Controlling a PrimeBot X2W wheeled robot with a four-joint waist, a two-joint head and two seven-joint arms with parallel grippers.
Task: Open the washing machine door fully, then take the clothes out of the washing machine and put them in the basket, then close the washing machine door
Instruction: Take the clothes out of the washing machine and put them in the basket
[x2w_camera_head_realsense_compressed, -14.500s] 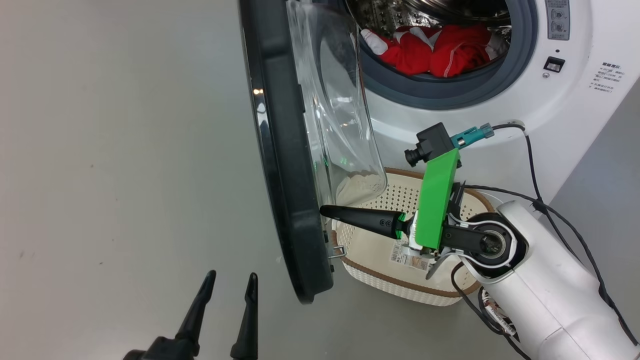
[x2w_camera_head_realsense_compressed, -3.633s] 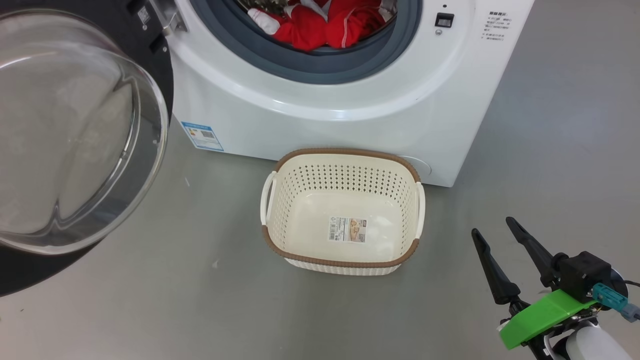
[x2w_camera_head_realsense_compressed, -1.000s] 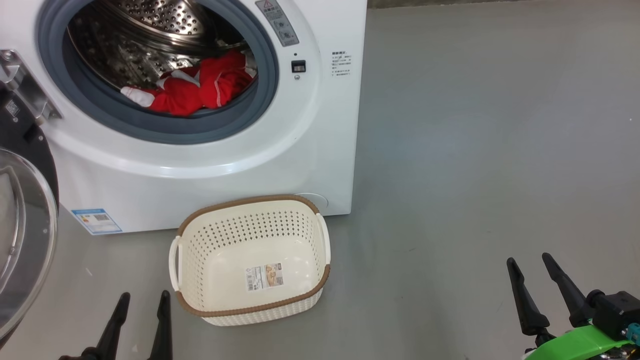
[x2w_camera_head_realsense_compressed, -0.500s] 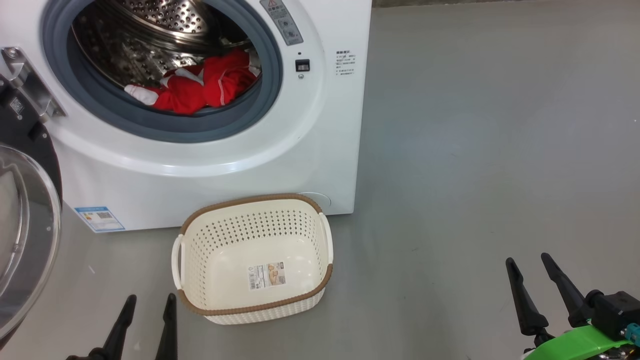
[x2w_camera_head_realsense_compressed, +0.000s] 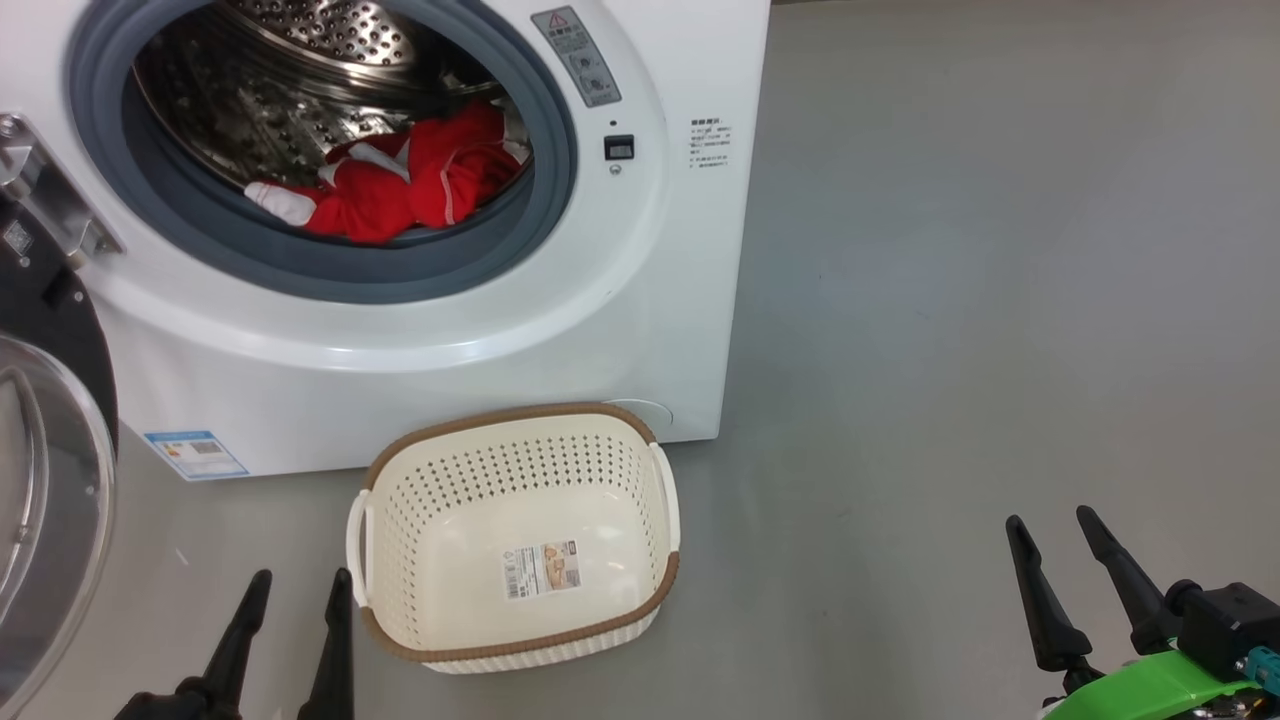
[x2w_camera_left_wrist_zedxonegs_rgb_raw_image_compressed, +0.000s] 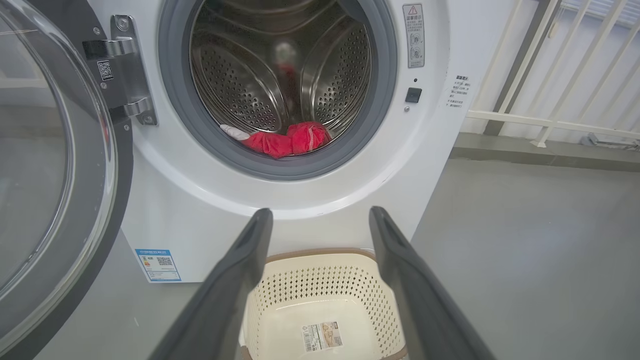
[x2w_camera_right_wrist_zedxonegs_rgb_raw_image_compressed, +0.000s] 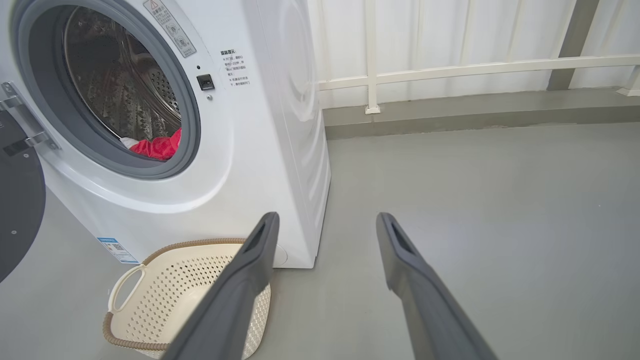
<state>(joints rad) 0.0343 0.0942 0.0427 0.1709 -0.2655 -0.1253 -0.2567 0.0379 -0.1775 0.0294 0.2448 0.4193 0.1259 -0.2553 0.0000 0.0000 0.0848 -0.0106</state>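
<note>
Door stage complete, as I read it: the washing machine door (x2w_camera_head_realsense_compressed: 45, 500) stands swung wide to the left of the washing machine (x2w_camera_head_realsense_compressed: 620, 330), leaving the mouth unobstructed. The clothes (x2w_camera_head_realsense_compressed: 400, 190) lie in a red heap at the front of the drum, just behind the grey gasket. The basket (x2w_camera_head_realsense_compressed: 515, 413) sits empty on the floor just in front of the machine (sticker visible on its bottom). Unloading and closing the door remain. My left gripper (x2w_camera_head_realsense_compressed: 302, 578) hovers low beside the basket's near left corner. My right gripper (x2w_camera_head_realsense_compressed: 1048, 518) is well off to the right over bare floor. Both point forward, fingers spread apart, holding nothing.
</note>
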